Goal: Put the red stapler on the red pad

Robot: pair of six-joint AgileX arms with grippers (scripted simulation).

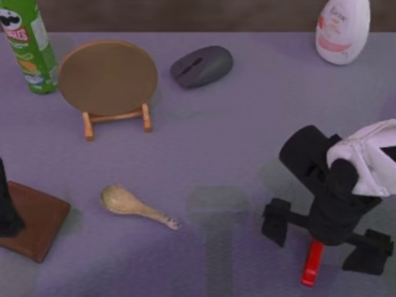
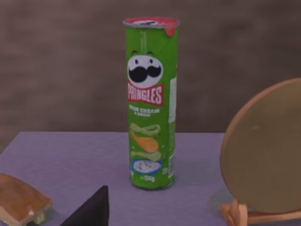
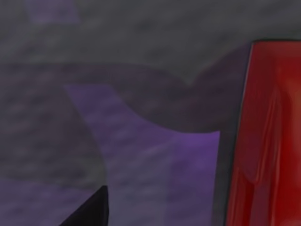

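Observation:
The red stapler (image 1: 311, 265) lies near the table's front edge at the right, its far end hidden under my right gripper (image 1: 323, 238). That gripper hovers over it, open, with one black finger on each side of the stapler and apart from it. In the right wrist view the stapler (image 3: 273, 141) fills one edge, beside one dark fingertip (image 3: 94, 207). No red pad shows in any view. My left gripper (image 1: 7, 207) is parked at the left edge, open, with one fingertip (image 2: 94, 209) in its wrist view.
A green Pringles can (image 1: 28, 46) stands at the back left beside a round wooden board on a stand (image 1: 108, 77). A grey mouse (image 1: 201, 65) and a white bottle (image 1: 342, 28) sit at the back. A spoon (image 1: 133, 205) and a brown wooden board (image 1: 37, 219) lie front left.

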